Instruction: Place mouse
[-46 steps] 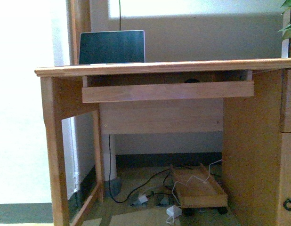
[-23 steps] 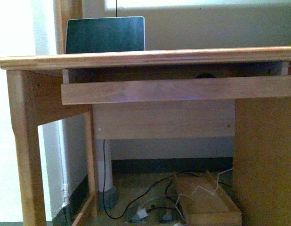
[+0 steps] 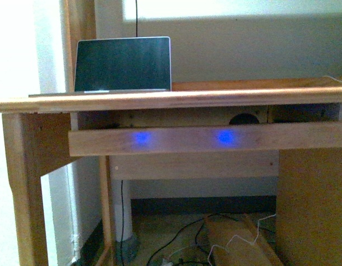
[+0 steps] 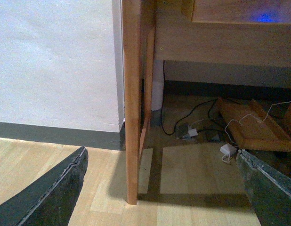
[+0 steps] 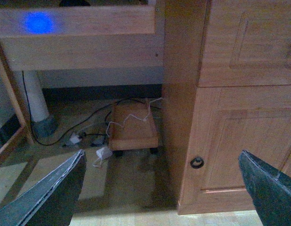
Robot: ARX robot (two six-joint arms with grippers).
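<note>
The mouse (image 3: 244, 118) is a dark dome-shaped thing. It sits in the pull-out tray (image 3: 176, 141) under the desk top, right of the middle, and only its top shows over the tray's front board. A dark edge of it also shows in the right wrist view (image 5: 73, 2). My left gripper (image 4: 159, 197) is open and empty, low over the floor next to the desk's left leg (image 4: 132, 117). My right gripper (image 5: 159, 197) is open and empty, low in front of the desk's right cabinet (image 5: 230, 117). Neither arm shows in the front view.
A laptop (image 3: 123, 64) stands open at the back left of the desk top (image 3: 215, 98). Two blue light spots lie on the tray's front board. Under the desk are cables, a white adapter (image 4: 227, 150) and a low wooden trolley (image 5: 133, 127). The cabinet has a ring handle (image 5: 197, 162).
The front view has risen and drawn closer: the desk top's surface now shows. Two blue light spots have appeared on the tray's front board.
</note>
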